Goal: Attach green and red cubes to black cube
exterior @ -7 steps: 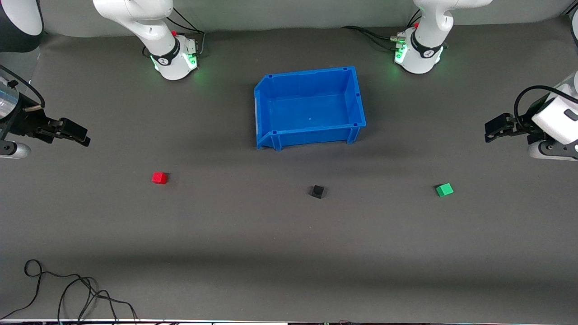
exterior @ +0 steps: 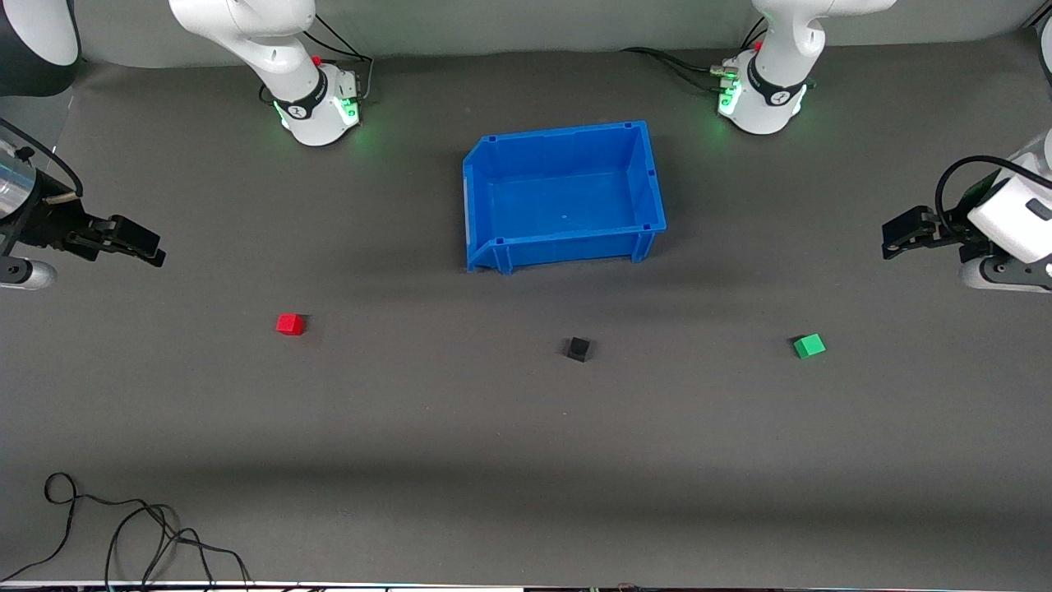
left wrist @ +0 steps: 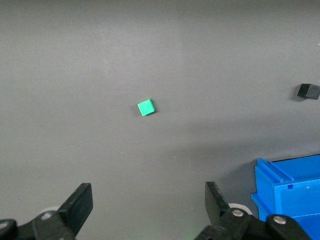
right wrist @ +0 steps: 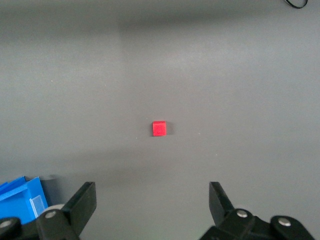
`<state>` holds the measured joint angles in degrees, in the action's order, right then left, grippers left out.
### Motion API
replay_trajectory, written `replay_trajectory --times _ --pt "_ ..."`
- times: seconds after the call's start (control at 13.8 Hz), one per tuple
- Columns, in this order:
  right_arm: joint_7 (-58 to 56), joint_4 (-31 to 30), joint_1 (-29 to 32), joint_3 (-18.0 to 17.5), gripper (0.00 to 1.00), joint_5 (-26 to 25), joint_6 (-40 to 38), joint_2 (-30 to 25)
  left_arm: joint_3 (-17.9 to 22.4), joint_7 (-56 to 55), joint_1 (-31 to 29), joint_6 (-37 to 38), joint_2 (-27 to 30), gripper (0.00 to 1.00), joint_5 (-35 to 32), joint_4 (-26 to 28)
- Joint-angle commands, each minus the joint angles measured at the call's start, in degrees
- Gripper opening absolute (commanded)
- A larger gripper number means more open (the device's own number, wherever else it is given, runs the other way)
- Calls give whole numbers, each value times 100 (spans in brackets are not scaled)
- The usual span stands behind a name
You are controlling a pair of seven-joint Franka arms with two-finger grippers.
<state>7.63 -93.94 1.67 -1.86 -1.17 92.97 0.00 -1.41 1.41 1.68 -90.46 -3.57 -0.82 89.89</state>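
Note:
The black cube (exterior: pixel 578 349) sits on the grey table between the other two cubes and also shows in the left wrist view (left wrist: pixel 308 91). The red cube (exterior: pixel 289 324) lies toward the right arm's end and shows in the right wrist view (right wrist: pixel 159 128). The green cube (exterior: pixel 809 345) lies toward the left arm's end and shows in the left wrist view (left wrist: pixel 146 107). My left gripper (exterior: pixel 892 238) hangs open and empty over the table's end, above and apart from the green cube. My right gripper (exterior: pixel 148 247) hangs open and empty over its end, apart from the red cube.
An empty blue bin (exterior: pixel 563 238) stands farther from the front camera than the black cube; a corner of it shows in the left wrist view (left wrist: pixel 280 185). A loose black cable (exterior: pixel 123 526) lies near the front edge at the right arm's end.

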Motion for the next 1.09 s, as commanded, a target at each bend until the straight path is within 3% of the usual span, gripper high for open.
replay_trajectory --times 0.0,0.15,0.58,0.87,1.02 --pt "134 -80 -79 46 100 -59 10 -96 17 -62 52 125 58 100 -41 -42" --pt "134 -89 -88 46 100 -59 -164 -122 17 -593 52 221 58 100 -15 -50" --pt "142 -281 -97 46 100 81 -148 -96 88 -4510 -97 292 -29 100 407 -59" --pt "134 -1335 -150 54 100 90 702 -140 88 -6674 -255 204 -178 100 442 -68" --pt "134 -1809 -115 72 100 90 1186 -131 96 -7818 -413 169 -293 100 844 -68"
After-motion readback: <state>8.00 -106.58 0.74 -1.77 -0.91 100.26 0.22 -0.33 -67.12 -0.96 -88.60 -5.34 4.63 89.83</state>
